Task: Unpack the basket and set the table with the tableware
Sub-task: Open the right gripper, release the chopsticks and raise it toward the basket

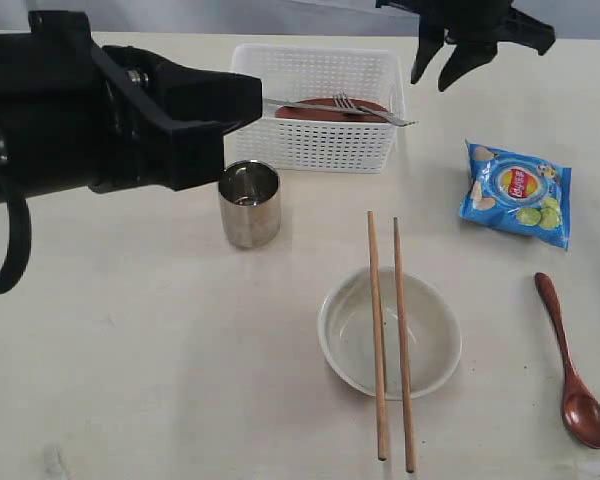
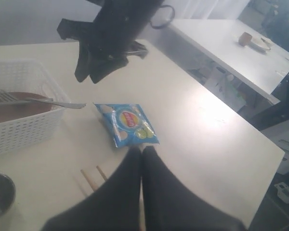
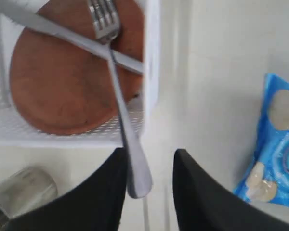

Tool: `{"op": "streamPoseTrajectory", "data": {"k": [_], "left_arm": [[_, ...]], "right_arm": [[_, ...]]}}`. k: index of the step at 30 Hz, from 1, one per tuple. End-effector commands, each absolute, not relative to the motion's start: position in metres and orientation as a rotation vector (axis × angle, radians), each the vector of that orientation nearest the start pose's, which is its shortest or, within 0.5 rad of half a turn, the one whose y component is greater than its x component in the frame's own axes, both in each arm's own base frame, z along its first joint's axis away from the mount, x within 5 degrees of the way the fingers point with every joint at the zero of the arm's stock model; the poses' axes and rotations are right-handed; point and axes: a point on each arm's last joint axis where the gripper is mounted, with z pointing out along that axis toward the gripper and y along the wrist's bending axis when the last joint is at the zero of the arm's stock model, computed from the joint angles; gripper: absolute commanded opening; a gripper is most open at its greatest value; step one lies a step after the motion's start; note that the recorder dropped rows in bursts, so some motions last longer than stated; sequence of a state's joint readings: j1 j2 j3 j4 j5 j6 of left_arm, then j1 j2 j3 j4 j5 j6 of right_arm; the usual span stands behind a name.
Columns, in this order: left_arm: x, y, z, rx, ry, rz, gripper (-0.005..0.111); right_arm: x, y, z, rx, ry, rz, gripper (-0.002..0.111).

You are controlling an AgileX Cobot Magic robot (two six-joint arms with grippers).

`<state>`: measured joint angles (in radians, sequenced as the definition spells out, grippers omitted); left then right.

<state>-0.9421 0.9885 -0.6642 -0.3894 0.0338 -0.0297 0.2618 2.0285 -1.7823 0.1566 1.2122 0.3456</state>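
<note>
On the big cream-beige table (image 1: 160, 350), outside view: white plastic grid basket (image 1: 325, 148) holding brown round plate (image 1: 315, 110), steel knife (image 1: 285, 102) and steel fork (image 1: 375, 113). Shiny steel cup (image 1: 249, 204) just beside basket's left corner. Off-white round bowl (image 1: 350, 345) under two wooden chopsticks (image 1: 374, 270), well apart from basket, toward the camera. Reddish-brown wooden spoon (image 1: 572, 370) farther off; blue chips bag (image 1: 516, 192) right of basket. Right gripper (image 1: 429, 85) above basket's right end, fingers apart, empty.

Left wrist view: left gripper (image 2: 142, 153) pressed together, empty, away from basket.

Right wrist view: fork handle poking out over basket's rim, between the spread fingers.
</note>
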Motion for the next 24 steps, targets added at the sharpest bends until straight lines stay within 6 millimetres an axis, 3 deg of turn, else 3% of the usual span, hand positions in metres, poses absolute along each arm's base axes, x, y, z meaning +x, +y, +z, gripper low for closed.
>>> {"op": "streamPoseTrajectory", "data": {"k": [1, 6, 9, 13, 18, 24], "left_arm": [[0.123, -0.171, 0.319, 0.503, 1.884, -0.954, 0.000], [0.123, -0.171, 0.319, 0.503, 1.884, -0.954, 0.000], [0.123, -0.171, 0.319, 0.503, 1.884, -0.954, 0.000], [0.123, -0.171, 0.319, 0.503, 1.884, -0.954, 0.000], [0.123, -0.171, 0.318, 0.511, 1.896, -0.952, 0.000], [0.122, -0.171, 0.317, 0.513, 1.900, -0.952, 0.000]], "right_arm": [[0.403, 0.114, 0.260, 0.377, 2.909, 0.213, 0.032], [0.380, 0.095, 0.263, 0.461, 2.802, 0.095, 0.032], [0.364, 0.095, 0.260, 0.563, 2.765, 0.218, 0.032], [0.349, 0.106, 0.234, 0.642, 2.762, 0.374, 0.032], [0.344, 0.112, 0.213, 0.804, 2.693, 0.556, 0.032], [0.347, 0.115, 0.212, 0.878, 2.613, 0.646, 0.032]]}}
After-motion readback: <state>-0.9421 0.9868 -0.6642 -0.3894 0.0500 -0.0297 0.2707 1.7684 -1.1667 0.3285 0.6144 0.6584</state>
